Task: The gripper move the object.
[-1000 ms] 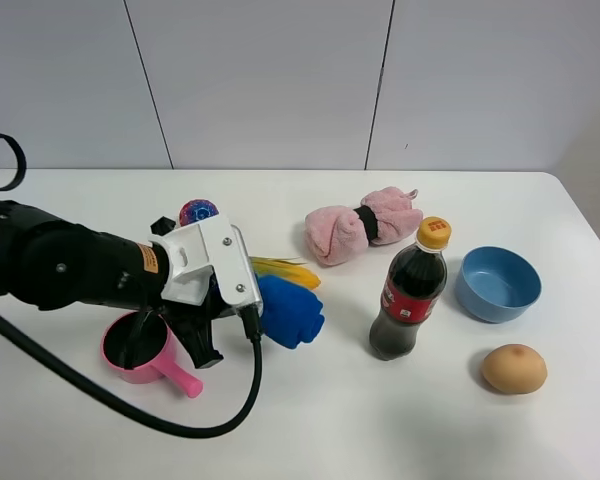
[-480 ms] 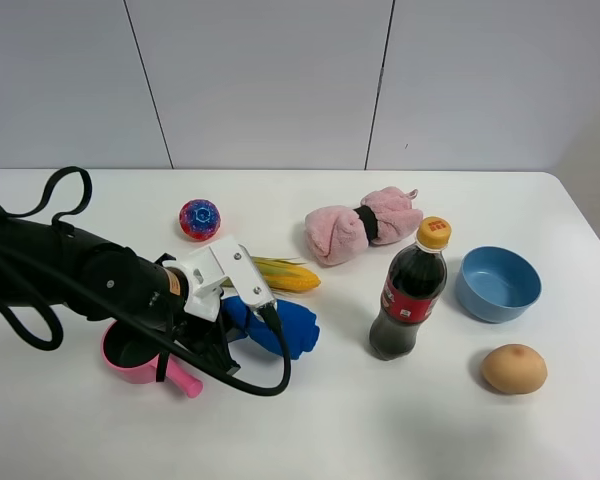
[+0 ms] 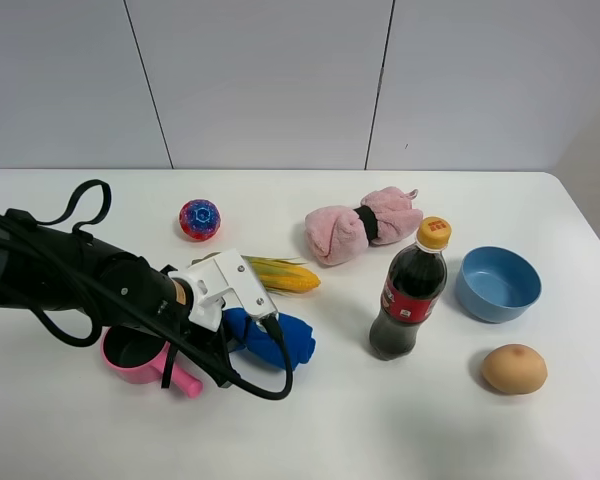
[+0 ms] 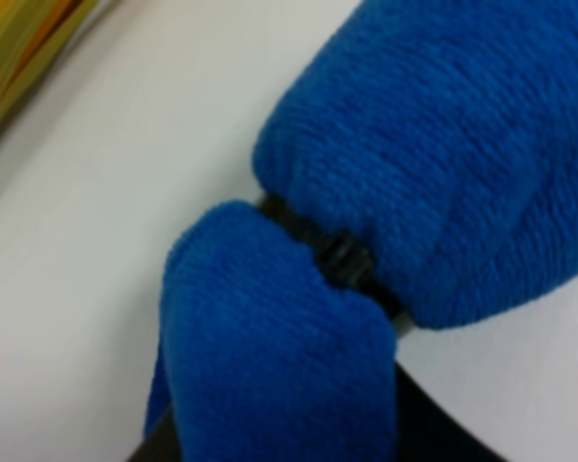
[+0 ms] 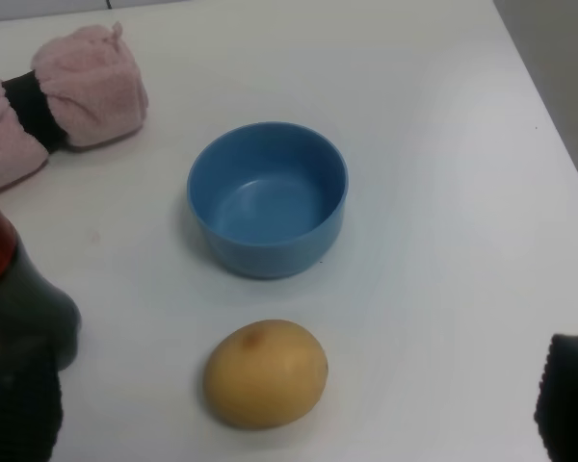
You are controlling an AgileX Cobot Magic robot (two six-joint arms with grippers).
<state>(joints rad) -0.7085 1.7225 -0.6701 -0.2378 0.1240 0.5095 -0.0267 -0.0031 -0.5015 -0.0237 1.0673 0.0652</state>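
The bright blue towel bundle lies low on the white table, in front of the corn. My left gripper, a white block with black fingers, is shut on the bundle's left lobe. In the left wrist view the towel fills about half the frame. A black band cinches its middle, and a black finger lies under it. My right gripper is open and empty above the table's right side. Only its two dark fingertips show, and it is out of the exterior high view.
A pink scoop cup sits under the left arm. Behind the towel lie a corn cob and a red-blue ball. Also there: a pink towel bundle, a cola bottle, a light blue bowl and a potato.
My left gripper has come down with the blue towel, from above the table to table level. The ball and the corn have come into view behind it.
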